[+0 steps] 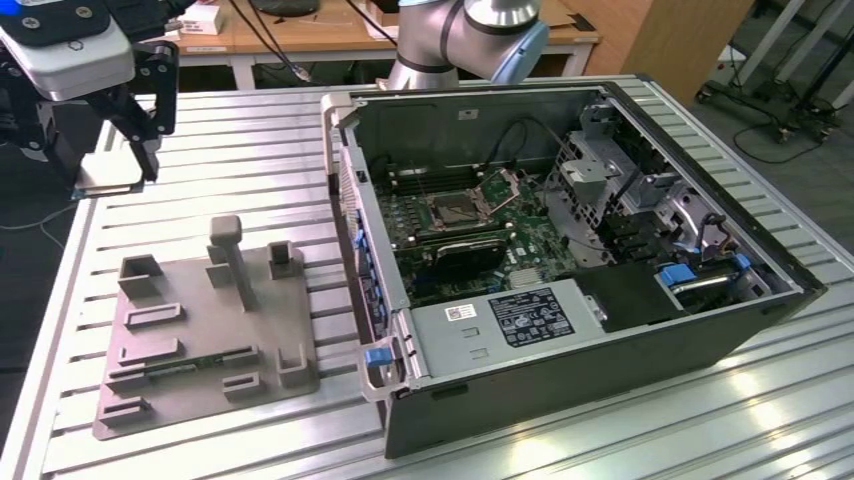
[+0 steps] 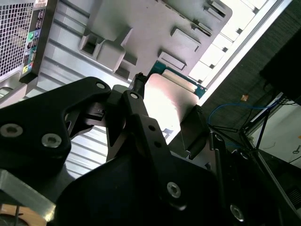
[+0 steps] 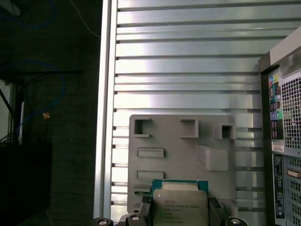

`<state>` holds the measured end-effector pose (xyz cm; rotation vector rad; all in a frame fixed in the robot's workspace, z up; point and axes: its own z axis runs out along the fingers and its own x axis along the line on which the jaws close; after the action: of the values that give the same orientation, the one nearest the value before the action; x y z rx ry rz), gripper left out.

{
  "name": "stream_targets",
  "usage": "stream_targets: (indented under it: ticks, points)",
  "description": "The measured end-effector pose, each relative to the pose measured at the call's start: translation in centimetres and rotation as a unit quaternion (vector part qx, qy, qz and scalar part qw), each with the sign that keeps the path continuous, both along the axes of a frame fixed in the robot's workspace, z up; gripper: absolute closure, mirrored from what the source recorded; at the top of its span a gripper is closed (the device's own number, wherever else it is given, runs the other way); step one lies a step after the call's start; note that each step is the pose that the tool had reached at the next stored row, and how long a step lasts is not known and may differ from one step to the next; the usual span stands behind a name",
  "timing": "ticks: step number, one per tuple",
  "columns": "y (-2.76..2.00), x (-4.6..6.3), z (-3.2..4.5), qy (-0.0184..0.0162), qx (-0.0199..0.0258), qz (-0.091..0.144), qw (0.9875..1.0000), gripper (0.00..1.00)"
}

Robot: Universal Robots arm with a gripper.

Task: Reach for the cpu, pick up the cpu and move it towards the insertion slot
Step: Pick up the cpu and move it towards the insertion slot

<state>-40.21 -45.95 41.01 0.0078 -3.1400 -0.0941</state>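
Exterior view: near the tabletop's (image 1: pixel 240 160) edge on the exterior view's left, toward its far corner, the black gripper (image 1: pixel 127 170) hangs above the ribbed metal surface with the cpu (image 1: pixel 107 187) clamped flat between its fingers. In the first wrist view the cpu (image 3: pixel 180 202) shows a silvery lid on a green-edged board, pinched at two opposite sides by the fingers (image 3: pixel 146 206); several lines of fine print cross the lid, too small to make out.

Next comes the grey tray (image 1: pixel 200 320) with raised blocks, resting near the front edge on that same side. Beside it, further along, lies the open computer case (image 1: pixel 574 250). The insertion slot (image 1: pixel 454 208) sits on the motherboard inside, its metal plate hinged up, well apart from the cpu. A dark printed label (image 1: pixel 531 315) and a small white sticker (image 1: pixel 461 312) mark the case's inner cover.
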Motion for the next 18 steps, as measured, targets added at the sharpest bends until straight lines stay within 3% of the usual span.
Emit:
stream_targets:
  ticks: [18]
  points:
    - [0.00,0.45,0.00,0.0000,0.0000,0.000,1.0000,0.45]
